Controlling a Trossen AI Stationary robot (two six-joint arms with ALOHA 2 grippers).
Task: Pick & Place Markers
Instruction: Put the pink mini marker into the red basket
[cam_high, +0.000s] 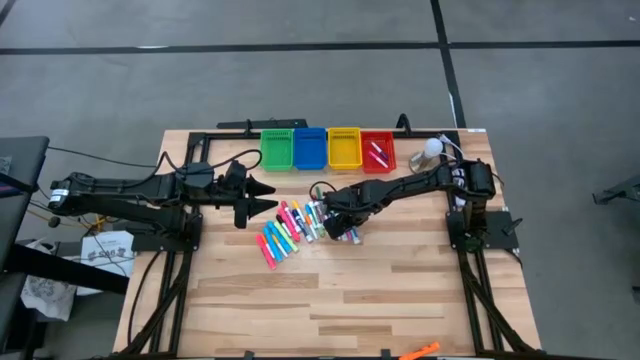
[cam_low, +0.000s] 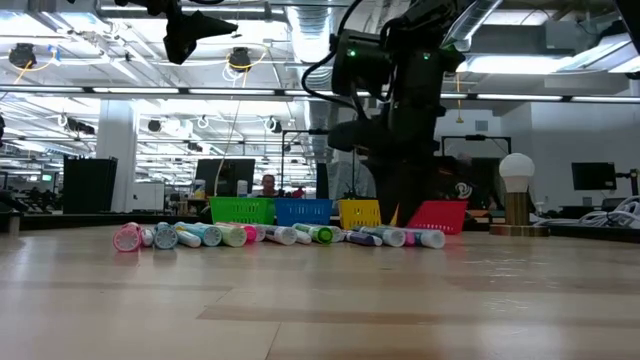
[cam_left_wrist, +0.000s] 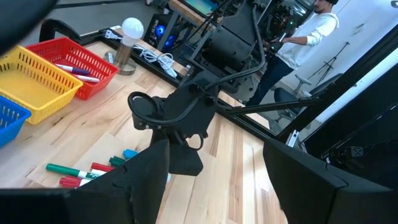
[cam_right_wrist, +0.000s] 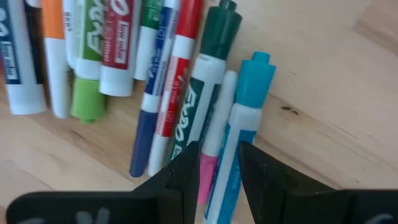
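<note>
- Risk, near: we judged the right gripper, low over the markers heaped mid-table, might drag the cyan marker along, since it lay tight against the slim pink-and-white marker.
- Right fingers: narrowly parted, straddling that pink-and-white marker.
- Left gripper: raised beside the heap, fingers spread, empty.

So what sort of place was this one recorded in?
Probably a robotics lab or open workshop: a wooden workbench set on a bare grey floor, exposed ceiling lights and ducts, and monitors and equipment racks behind.
</note>
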